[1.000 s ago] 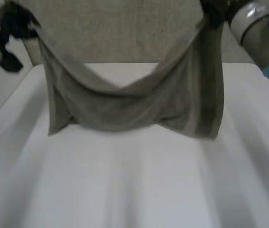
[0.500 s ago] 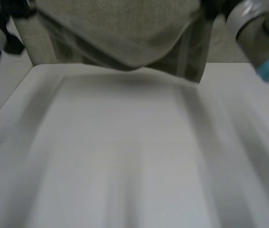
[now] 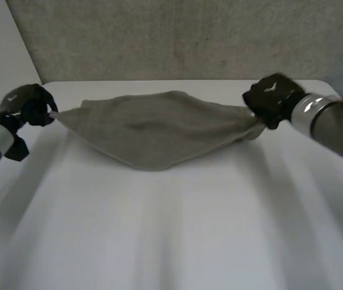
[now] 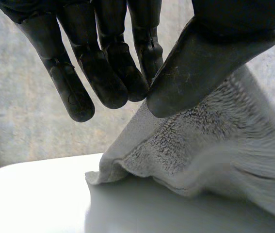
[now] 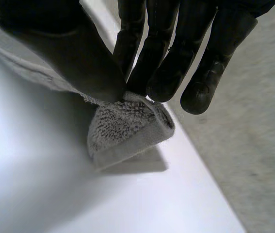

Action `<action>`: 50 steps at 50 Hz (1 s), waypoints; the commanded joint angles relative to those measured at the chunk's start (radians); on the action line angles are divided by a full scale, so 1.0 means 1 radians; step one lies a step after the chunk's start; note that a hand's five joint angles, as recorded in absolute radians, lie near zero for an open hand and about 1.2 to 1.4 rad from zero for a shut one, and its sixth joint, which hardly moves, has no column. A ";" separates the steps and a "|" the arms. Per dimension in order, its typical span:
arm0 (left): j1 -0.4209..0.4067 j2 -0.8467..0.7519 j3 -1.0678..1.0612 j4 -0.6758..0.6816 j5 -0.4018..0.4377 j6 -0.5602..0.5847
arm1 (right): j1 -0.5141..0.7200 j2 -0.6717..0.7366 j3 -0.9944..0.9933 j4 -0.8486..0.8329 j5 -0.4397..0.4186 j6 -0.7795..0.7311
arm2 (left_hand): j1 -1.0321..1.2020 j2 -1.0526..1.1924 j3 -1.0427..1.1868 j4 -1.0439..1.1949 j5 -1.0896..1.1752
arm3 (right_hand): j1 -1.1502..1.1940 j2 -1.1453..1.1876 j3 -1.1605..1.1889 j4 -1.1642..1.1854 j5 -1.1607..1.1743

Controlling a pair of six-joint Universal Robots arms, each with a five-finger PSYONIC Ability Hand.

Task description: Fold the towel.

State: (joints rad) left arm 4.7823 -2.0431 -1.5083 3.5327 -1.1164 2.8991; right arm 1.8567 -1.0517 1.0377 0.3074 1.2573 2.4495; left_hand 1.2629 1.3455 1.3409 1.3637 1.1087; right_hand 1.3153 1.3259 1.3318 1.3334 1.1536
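Towel (image 3: 159, 130), hanging high moments earlier, now down on tabletop (image 3: 177, 241) mid-frame; left hand (image 3: 29, 104), right hand (image 3: 271, 99) each pinching one end; no fold laid yet, drawing it taut likely next.

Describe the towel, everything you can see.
The towel is grey-beige terry with a looped pile, stretched across the far part of the white table. Its sagging middle rests on the table. The left hand pinches one end, the right hand the other, thumb against fingers.
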 commanded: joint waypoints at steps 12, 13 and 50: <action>0.083 0.317 -0.249 -0.047 0.132 -0.184 | -0.143 -0.277 0.185 0.101 -0.039 0.060 | 0.133 0.051 0.055 0.033 0.113 | 0.081 0.070 0.064 0.063 0.068; 0.083 0.317 -0.250 -0.047 0.132 -0.184 | -0.143 -0.277 0.185 0.101 -0.039 0.060 | 0.133 0.051 0.055 0.033 0.113 | 0.081 0.070 0.064 0.063 0.068; 0.038 -0.032 0.077 -0.052 -0.029 -0.198 | -0.103 0.175 -0.244 0.101 0.034 0.164 | 0.133 0.051 0.055 0.033 0.113 | 0.081 0.070 0.064 0.063 0.068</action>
State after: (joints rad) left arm 4.8517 -1.9530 -1.5441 3.4834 -1.0443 2.7015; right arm 1.7040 -0.9962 0.9155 0.4561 1.2144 2.5646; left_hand 1.2628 1.3455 1.3409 1.3637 1.1087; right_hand 1.3153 1.3259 1.3318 1.3334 1.1610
